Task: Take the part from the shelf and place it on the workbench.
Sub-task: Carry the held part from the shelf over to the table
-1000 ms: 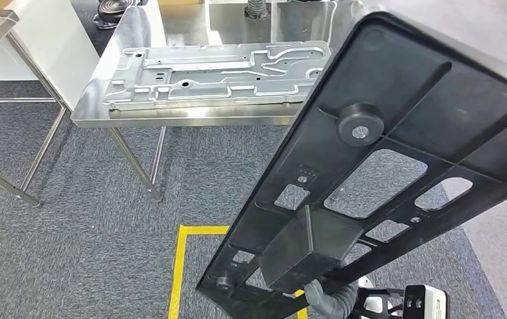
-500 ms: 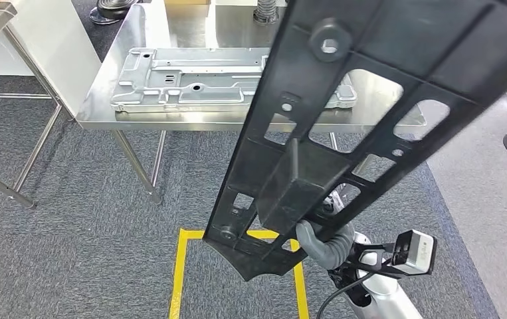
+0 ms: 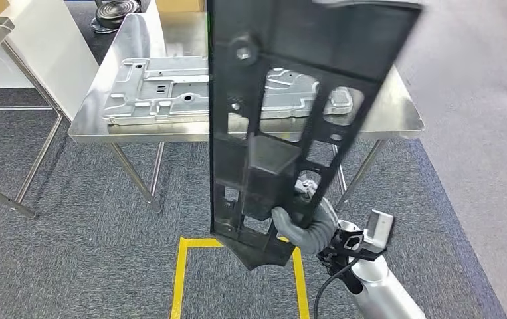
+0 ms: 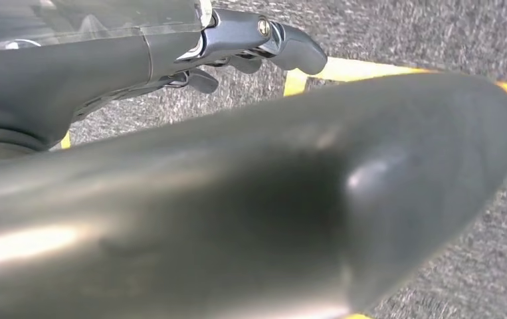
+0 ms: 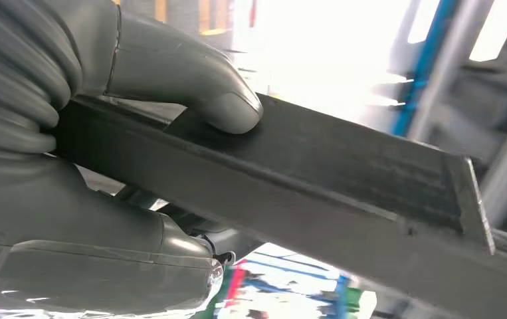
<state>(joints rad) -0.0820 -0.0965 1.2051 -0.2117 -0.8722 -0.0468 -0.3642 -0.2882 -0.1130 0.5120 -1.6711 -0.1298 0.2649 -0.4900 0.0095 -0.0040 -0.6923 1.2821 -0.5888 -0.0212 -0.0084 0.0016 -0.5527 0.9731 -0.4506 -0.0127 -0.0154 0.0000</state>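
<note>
One change: the black part now stands nearly upright in the head view, where half a second before it leaned to the right; the workbench has also shifted in the picture, so the camera has turned too
Meaning for task: the part is off the shelf and carried in front of the workbench; I judge the carrying step is almost over and the placing comes next
Part position: held in the air above the carpet, its lower tip over the yellow floor marking; it does not touch the workbench yet
Right hand: clamped on the lower part of the black part; in the right wrist view the thumb presses on the flat dark face and the fingers wrap under it
Left hand: it holds nothing; the fingers look stretched out, but I cannot tell for sure how far
Workbench content: a grey metal plate already lies flat on it; the free place is small, so the putting down needs care
</note>
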